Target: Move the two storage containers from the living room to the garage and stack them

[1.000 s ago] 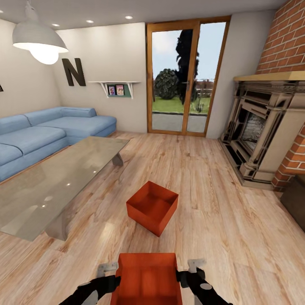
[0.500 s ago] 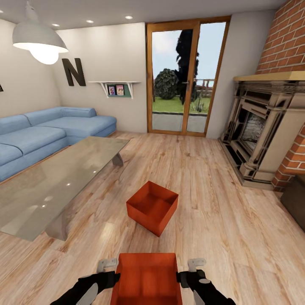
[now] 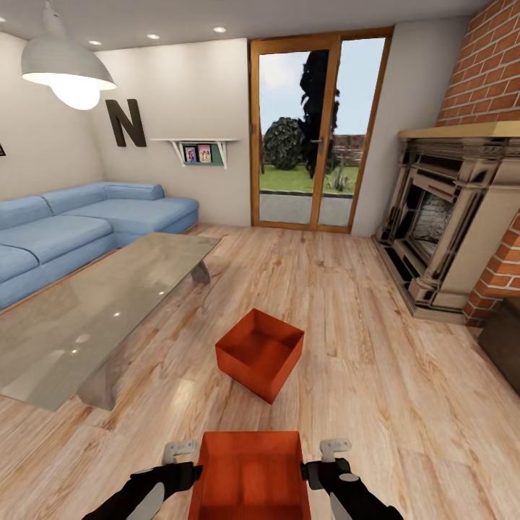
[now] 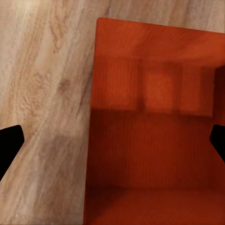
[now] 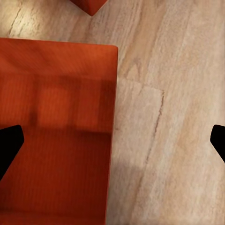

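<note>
The near container [image 3: 249,473] sits on the plank floor [image 3: 375,375] right between the two hands, its open top facing up: the left hand [image 3: 182,462] stands at its left wall, the right hand [image 3: 328,461] at its right wall. From each wrist view the fingers are spread wide, one dark fingertip [image 4: 9,145] over the floor outside the wall and the other over the bin's inside, so each hand straddles a wall of the near container [image 4: 150,131] without pinching it; both hands are released. The right wrist view shows that same bin [image 5: 56,126] with floor beside it, and a corner of the far container [image 5: 88,4] just past it. I count two orange-red containers: the far container [image 3: 260,354] lies on the floor a little beyond the near one, turned at an angle, apart from it and not touched by either hand. Taking that far bin as the mark, a glass-topped low surface [image 3: 94,310] stands to its left, a blue sofa [image 3: 79,224] beyond that, a brick fireplace [image 3: 448,231] to its right, and a glazed door [image 3: 318,130] straight behind it.
</note>
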Robot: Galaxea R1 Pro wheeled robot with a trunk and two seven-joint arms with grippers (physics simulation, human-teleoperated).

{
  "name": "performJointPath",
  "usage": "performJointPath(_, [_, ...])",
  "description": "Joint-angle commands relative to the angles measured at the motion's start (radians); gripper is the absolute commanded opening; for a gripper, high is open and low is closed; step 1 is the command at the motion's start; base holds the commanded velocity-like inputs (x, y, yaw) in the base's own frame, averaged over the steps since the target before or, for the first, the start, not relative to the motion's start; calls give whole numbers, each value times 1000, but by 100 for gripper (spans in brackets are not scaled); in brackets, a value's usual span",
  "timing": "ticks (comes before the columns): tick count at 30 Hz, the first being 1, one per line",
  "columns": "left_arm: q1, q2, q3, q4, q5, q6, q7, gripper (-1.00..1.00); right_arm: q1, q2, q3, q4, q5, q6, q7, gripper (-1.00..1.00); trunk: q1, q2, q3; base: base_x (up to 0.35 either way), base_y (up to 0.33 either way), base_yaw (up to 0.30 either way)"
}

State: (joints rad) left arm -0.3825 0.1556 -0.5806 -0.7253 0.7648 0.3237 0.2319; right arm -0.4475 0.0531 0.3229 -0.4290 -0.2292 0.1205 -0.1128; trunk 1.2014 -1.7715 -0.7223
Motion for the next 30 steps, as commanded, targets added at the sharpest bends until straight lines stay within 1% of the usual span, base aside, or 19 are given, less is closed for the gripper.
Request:
performJointPath(1, [-1,2,-6,-2,10,1,10,100,-1,-1,8,-2,-10,5,-9,100,0,0,-1,0,0,0])
performJointPath(17, [-1,6,-10,-5,10,2,11,100,0,-1,8,-2,-10,-1,-7,100,0,0,-1,0,0,0])
performJointPath(30, [-1,5,-10,-6,10,4,10,100,0,-1,9,-2,-9,1,-5,100,50,-91,-42,0,0,0])
